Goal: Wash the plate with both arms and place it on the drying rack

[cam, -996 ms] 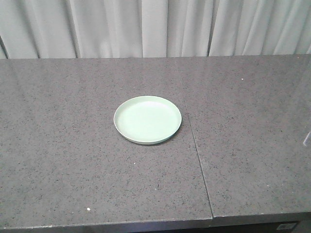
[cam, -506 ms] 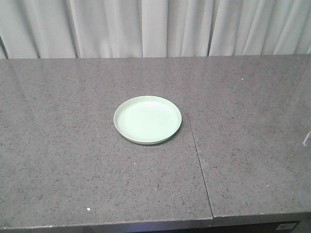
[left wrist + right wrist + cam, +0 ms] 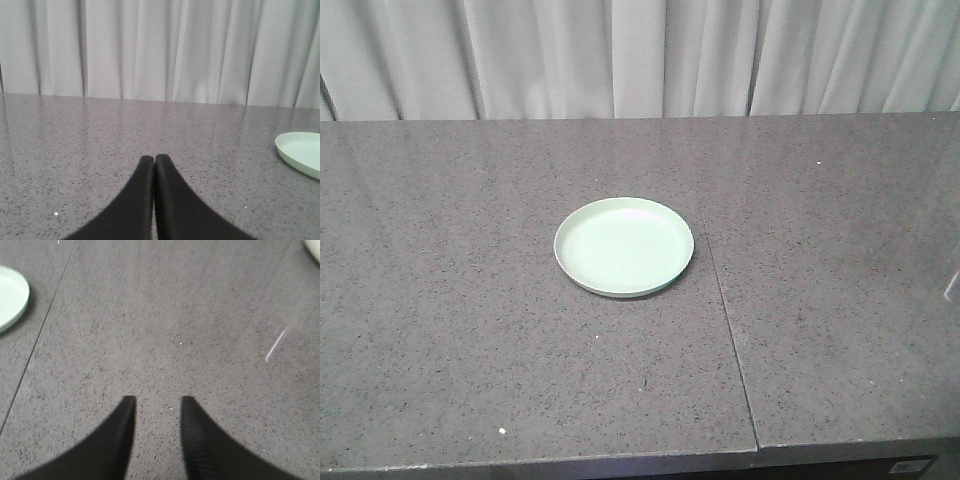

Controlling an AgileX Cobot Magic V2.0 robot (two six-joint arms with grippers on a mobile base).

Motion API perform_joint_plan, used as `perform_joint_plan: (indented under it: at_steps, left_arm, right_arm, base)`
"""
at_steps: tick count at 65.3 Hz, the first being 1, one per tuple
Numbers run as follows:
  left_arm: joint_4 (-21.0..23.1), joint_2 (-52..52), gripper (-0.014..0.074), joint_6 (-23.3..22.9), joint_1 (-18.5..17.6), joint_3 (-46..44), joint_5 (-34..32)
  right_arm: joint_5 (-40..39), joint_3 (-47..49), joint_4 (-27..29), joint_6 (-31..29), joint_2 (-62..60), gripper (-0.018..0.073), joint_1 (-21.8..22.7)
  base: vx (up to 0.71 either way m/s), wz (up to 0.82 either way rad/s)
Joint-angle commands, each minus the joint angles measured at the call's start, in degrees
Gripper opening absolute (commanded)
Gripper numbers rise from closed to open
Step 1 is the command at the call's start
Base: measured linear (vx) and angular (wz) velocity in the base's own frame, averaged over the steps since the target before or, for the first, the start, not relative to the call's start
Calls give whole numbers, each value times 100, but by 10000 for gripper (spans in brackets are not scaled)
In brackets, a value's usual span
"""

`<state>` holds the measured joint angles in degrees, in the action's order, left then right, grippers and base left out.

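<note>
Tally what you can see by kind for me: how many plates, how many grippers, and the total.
Plates: 1, the mint-green plate lying flat on the counter
Grippers: 2, the left gripper shut and the right gripper open, both empty
Total: 3

**Speckled stone counter sitting before a pale curtain**

A dark grey speckled stone countertop [image 3: 470, 330] is filling the front view from side to side, and its polished surface is picking up a soft, even sheen. 1 thin straight seam [image 3: 730, 340] is running toward the near edge, right of centre, splitting the top into 2 slabs. Behind it, a pale grey-white pleated fabric curtain [image 3: 620, 60] is hanging in vertical folds across the whole width and reflecting faintly in the stone.
</note>
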<state>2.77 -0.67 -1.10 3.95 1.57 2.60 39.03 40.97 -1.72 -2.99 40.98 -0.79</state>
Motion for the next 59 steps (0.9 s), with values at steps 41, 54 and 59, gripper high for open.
perform_joint_plan:
  at_steps: [41, 54, 59]
  left_arm:
    - [14, -78, -6, -41, -33, -152, -437]
    - [14, -78, -6, -41, -33, -152, -437]
    - [14, -78, -6, -41, -33, -152, -437]
  right_arm:
    - [746, 2641, 1175, -1919, 3308, 480, -1140]
    - [874, 3373, 1257, -1891, 4172, 480, -1431]
    - [937, 3662, 1425, -1803, 4521, 480, -1449]
  base:
    - [0, 0]
    - [0, 0]
    - [0, 0]
